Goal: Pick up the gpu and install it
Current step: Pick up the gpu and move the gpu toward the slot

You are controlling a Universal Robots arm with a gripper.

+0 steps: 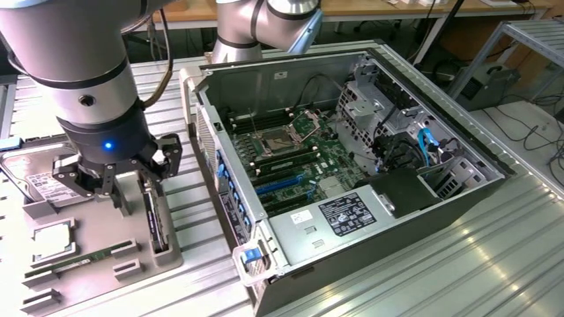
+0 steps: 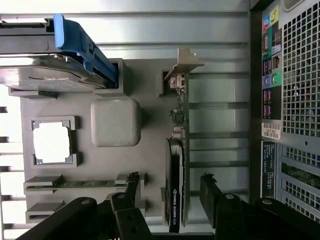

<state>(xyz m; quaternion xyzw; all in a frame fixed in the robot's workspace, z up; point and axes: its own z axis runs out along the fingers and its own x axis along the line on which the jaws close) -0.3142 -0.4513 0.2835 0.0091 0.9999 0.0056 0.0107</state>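
The gpu (image 2: 175,190) stands on edge in a slot of the grey parts tray (image 2: 150,100), a dark card with its black fan face showing and its pale metal bracket (image 2: 183,64) at the far end. In the exterior view the gpu (image 1: 157,224) is a thin dark strip just under the arm's wrist. My gripper (image 2: 171,186) is open and hangs right above the card. One black finger (image 2: 133,186) is on each side of it, with a visible gap to the card. In the exterior view the gripper (image 1: 145,188) sits over the tray (image 1: 97,271).
The tray also holds a silver hard drive (image 2: 40,75) in a blue caddy, a square processor (image 2: 51,142), a green memory stick (image 2: 85,182) and a grey block (image 2: 115,121). The open computer case (image 1: 352,165) lies to the exterior view's right, its motherboard (image 1: 291,158) exposed.
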